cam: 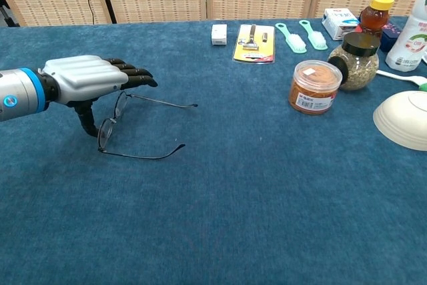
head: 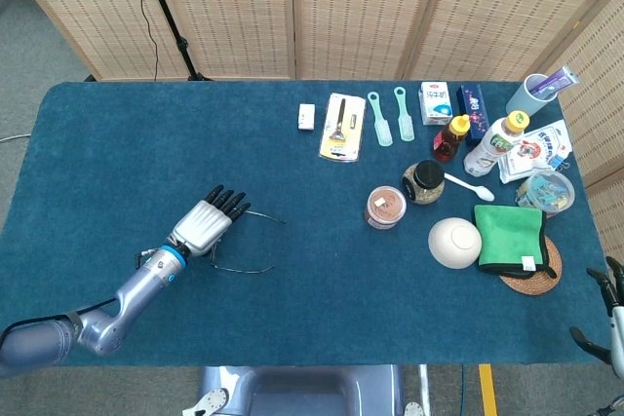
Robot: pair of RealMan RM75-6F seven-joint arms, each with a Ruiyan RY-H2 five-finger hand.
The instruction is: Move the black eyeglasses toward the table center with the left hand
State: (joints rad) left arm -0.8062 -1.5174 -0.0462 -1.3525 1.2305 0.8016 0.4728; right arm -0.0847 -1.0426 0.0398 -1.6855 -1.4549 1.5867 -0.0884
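Observation:
The black eyeglasses [cam: 105, 133] lie unfolded on the blue table left of centre, with both temple arms pointing right. In the head view their thin frame [head: 244, 269] shows just right of my left hand [head: 205, 226]. That left hand [cam: 90, 81] hovers flat over the lenses, fingers stretched to the right. Its thumb points down and touches the frame's left side. The fingers are apart and grip nothing. My right hand [head: 609, 314] shows only partly at the bottom right edge of the head view, off the table, with fingers spread and nothing in it.
An orange-lidded jar [head: 385, 207], a dark-lidded jar [head: 423, 181], a white bowl [head: 454, 242] and a green cloth [head: 509, 238] crowd the right side. A razor pack [head: 342, 127], two green brushes and bottles line the far edge.

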